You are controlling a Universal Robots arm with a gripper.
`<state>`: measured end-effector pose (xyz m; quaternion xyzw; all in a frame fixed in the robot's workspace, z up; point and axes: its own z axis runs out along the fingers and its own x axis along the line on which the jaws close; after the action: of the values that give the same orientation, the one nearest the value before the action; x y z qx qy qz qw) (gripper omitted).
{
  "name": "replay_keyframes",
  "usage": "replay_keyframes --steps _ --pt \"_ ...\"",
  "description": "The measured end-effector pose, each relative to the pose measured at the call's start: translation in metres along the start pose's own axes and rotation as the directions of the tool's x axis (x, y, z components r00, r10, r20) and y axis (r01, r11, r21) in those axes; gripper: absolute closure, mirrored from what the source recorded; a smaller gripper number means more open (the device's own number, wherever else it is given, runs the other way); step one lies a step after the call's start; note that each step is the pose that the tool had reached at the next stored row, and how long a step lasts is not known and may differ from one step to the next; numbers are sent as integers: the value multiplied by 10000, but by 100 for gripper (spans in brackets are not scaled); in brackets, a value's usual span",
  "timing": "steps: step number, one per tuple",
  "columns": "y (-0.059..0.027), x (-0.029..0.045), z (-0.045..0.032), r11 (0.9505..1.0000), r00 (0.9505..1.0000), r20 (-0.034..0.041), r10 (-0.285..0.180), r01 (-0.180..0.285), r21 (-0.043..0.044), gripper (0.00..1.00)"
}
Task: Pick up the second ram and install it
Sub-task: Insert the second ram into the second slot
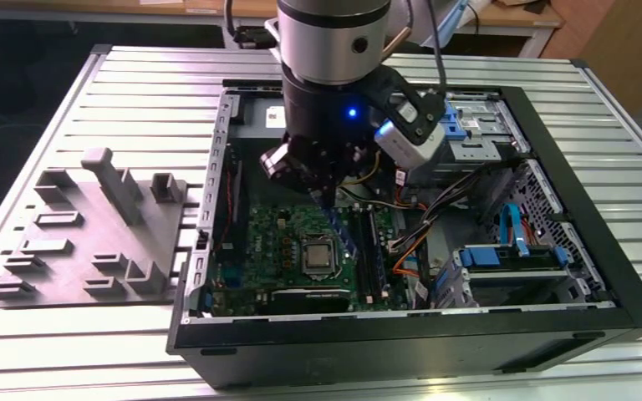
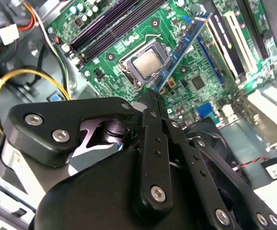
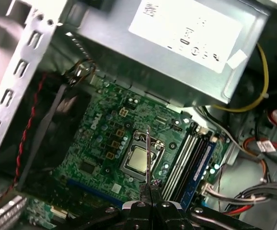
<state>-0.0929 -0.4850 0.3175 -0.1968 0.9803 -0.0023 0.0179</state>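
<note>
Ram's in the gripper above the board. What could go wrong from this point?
1. The gripper pinches the ram stick at one end, so it may pivot or slip when pressed.
2. It seems to hang nearer the processor socket than the memory slots; lowering here could strike the socket.
3. A blue stick stands in the slots and could be knocked.

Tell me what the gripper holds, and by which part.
The gripper is shut on the second ram, pinching one end; the rest juts free above the motherboard.
</note>
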Motion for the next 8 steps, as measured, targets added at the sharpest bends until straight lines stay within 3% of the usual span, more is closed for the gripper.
replay_keyframes --steps 4,8 --pt "0 0 9 9973 9973 -7 733 -733 25 89" --pt "0 0 19 9895 9895 -12 1443 -1443 49 89"
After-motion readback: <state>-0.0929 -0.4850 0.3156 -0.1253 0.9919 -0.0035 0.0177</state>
